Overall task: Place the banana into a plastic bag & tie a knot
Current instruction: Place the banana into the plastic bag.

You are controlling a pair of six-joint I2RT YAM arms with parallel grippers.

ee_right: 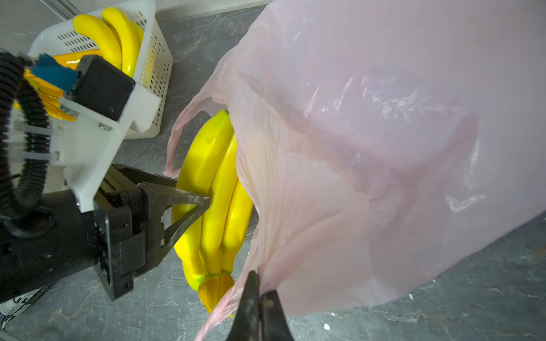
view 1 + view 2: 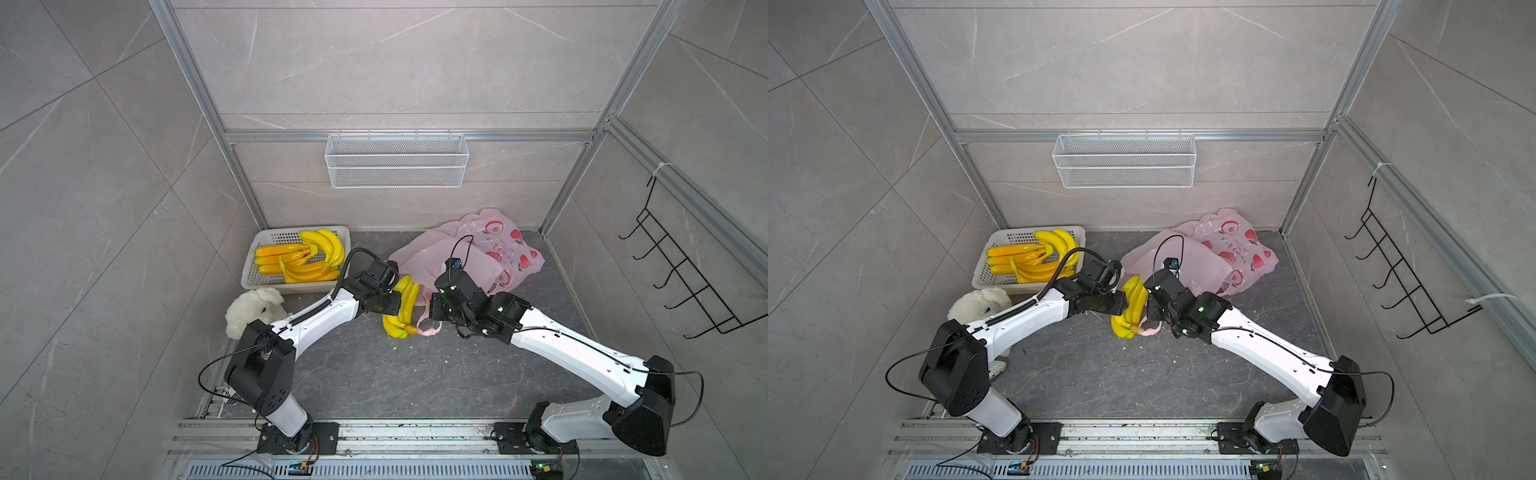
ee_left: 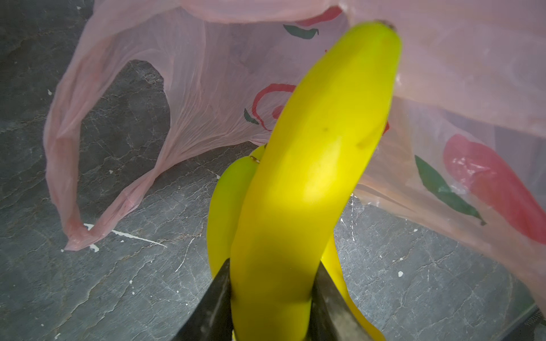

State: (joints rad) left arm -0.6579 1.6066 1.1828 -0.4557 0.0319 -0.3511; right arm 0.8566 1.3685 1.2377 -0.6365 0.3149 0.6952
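We see the banana bunch (image 2: 404, 309) over the middle of the dark counter (image 2: 395, 374). Its long axis runs near to far, with the stem end toward the arm bases and the tips pointing away, at the mouth of the pink plastic bag (image 2: 478, 255). The left pincer (image 1: 204, 203) is clamped across the bunch from the side. The right pincer (image 1: 260, 295) is pinched together on a bag handle (image 2: 430, 330) just beside the stem. Farther back on the left, a white basket (image 2: 291, 286) holds more bananas (image 2: 299, 259).

The banana bunch (image 2: 404, 301) is yellow; the plastic bag (image 2: 422, 254) is translucent pink with red-and-green fruit prints.
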